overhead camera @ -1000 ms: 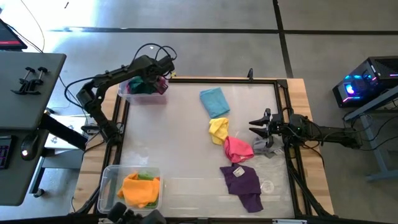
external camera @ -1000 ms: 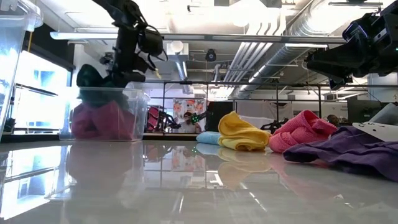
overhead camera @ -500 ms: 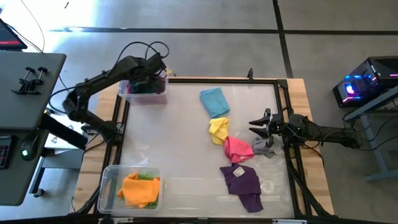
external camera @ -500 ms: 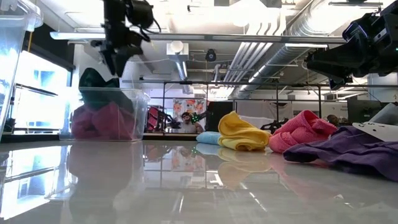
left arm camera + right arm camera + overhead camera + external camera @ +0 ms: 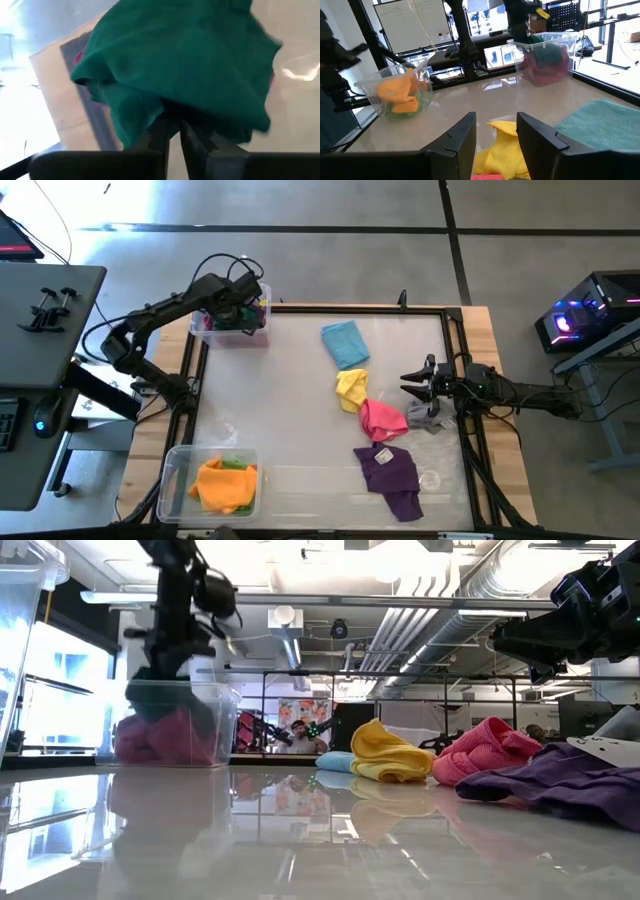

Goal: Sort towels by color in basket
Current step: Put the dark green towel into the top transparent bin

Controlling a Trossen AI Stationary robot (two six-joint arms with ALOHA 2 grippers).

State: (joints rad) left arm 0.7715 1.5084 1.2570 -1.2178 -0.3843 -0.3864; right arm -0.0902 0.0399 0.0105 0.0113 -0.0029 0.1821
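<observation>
Now left gripper [image 5: 174, 131] pinched on dark green towel [image 5: 190, 65] over far-left bin [image 5: 232, 326], magenta towel [image 5: 165, 735] inside. Near-left bin [image 5: 212, 480]: orange towel [image 5: 224, 484]. Right gripper [image 5: 415, 385] parted, empty.

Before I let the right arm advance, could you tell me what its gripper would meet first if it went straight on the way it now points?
Most likely nothing close by: it would pass above the yellow towel, lying lower down ahead of the open right gripper; depth is hard to judge.
</observation>
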